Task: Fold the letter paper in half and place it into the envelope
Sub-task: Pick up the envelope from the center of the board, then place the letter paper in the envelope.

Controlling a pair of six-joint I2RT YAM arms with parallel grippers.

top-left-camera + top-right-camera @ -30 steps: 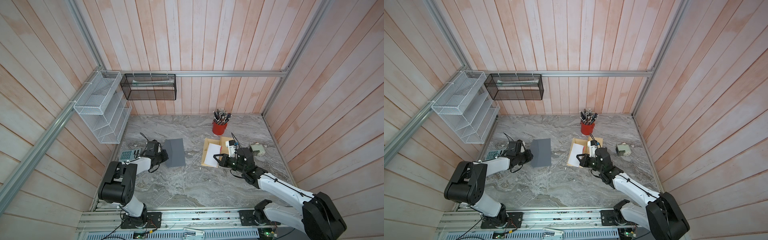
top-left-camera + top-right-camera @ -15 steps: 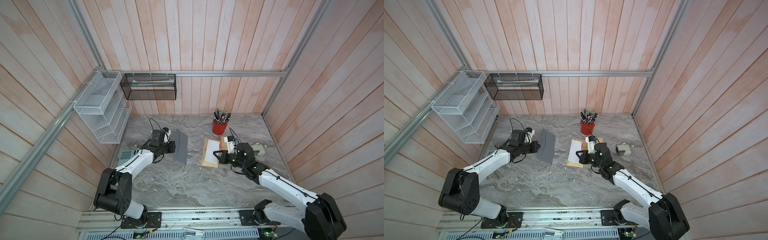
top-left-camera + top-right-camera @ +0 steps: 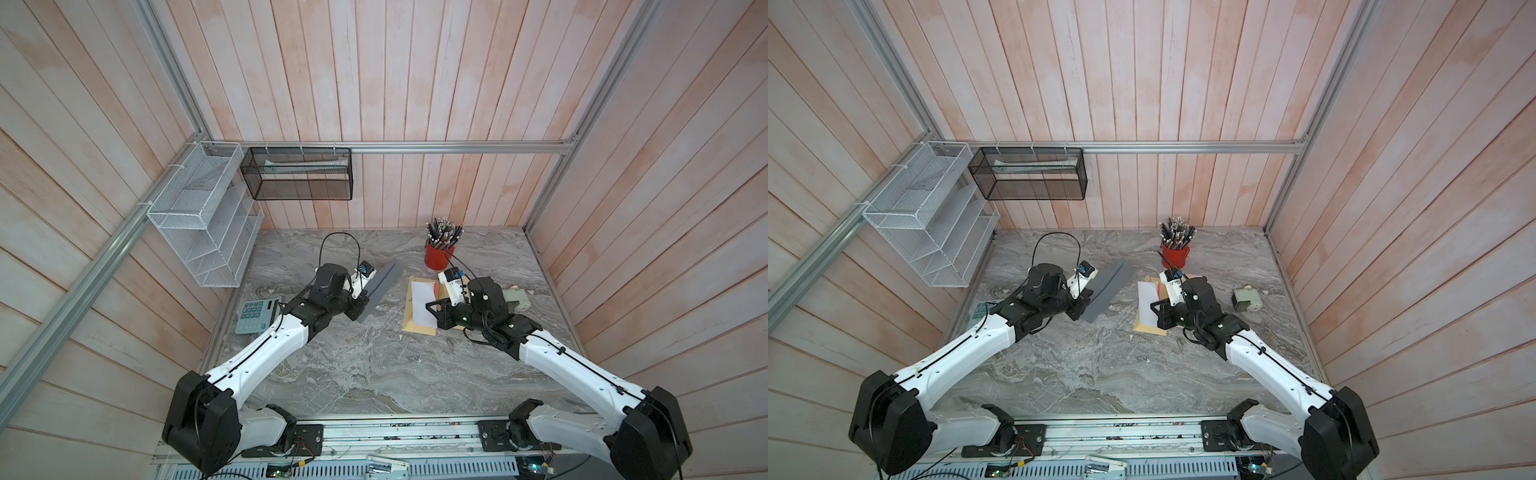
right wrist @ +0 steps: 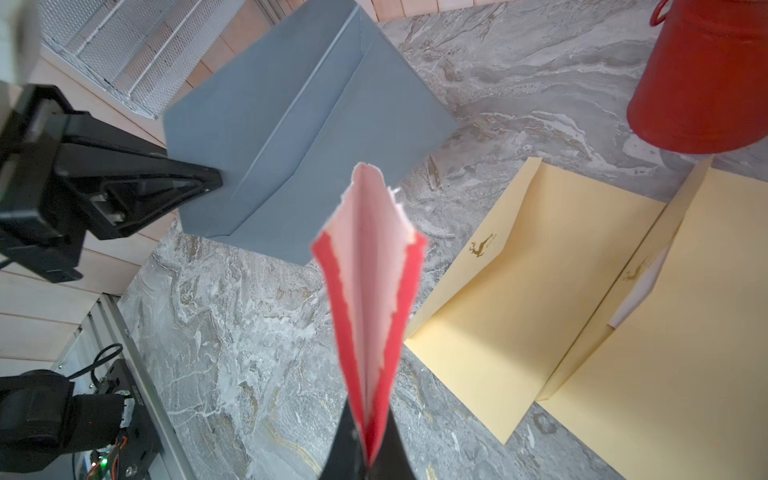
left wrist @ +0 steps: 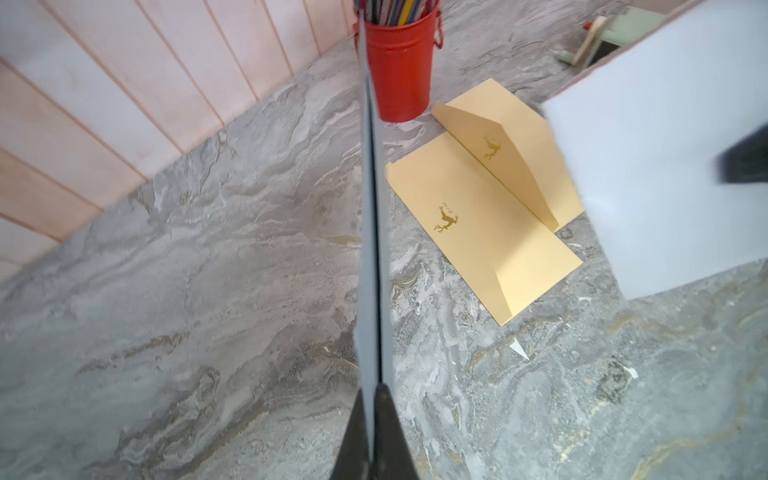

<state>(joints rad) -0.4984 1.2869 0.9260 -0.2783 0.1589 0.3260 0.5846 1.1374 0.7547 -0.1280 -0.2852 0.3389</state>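
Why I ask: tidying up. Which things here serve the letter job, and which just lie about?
In use: folded paper in the right gripper; grey envelope in the left gripper.
Lying about: yellow envelopes, pencil cup, calculator, sharpener, racks.

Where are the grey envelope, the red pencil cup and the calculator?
grey envelope [image 3: 381,291]: in a top view, the middle of its grey face.
red pencil cup [image 3: 439,257]: in a top view, its red side wall.
calculator [image 3: 254,316]: in a top view, its keypad.
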